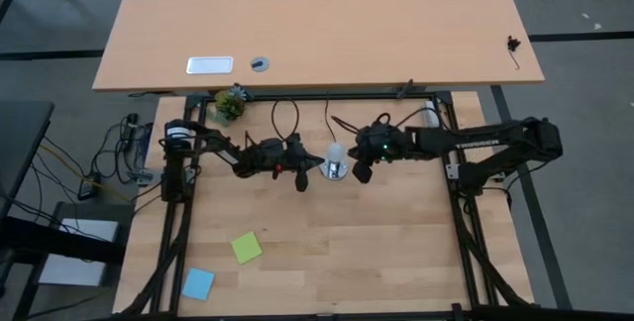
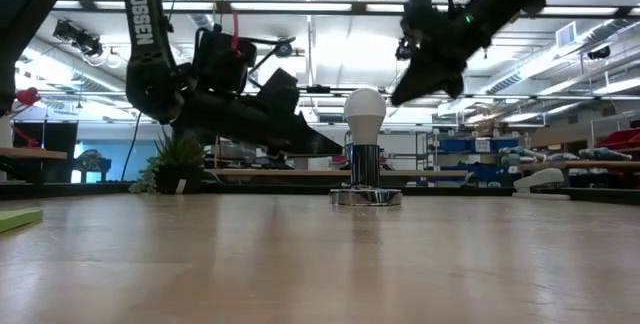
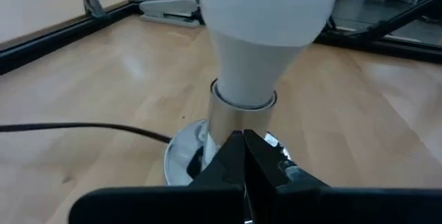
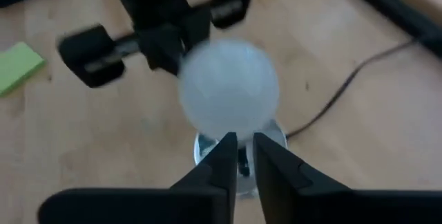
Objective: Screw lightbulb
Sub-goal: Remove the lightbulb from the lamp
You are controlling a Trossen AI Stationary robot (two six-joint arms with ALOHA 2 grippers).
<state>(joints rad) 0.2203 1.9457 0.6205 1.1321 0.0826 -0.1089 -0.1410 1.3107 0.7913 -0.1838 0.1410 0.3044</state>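
Currently the lightbulb (image 1: 336,152) stands upright in the silver socket disc (image 2: 366,198) at mid-table, near the back edge of the wooden table (image 1: 327,252); its metal screw base sits in the socket collar.

Left gripper (image 3: 243,153): fingers pressed fully together, holding nothing, tips low just beside the socket on the bulb's left side. Whether they touch the socket is unclear.

Right gripper (image 4: 239,156): fingers parted by a narrow slit, nothing between them. It hangs above and just to the right of the bulb, apart from the glass in the low view.

Readable text: "TROSSEN" in white on the left arm (image 2: 140,9) in the low view. There is white lettering on the right arm (image 1: 495,148) in the high view, too small to read.

Also on the table: a green sticky note (image 1: 247,248) and a blue sticky note (image 1: 198,283) front-left, well apart from the bulb. A black cord (image 3: 83,128) runs off from the socket.
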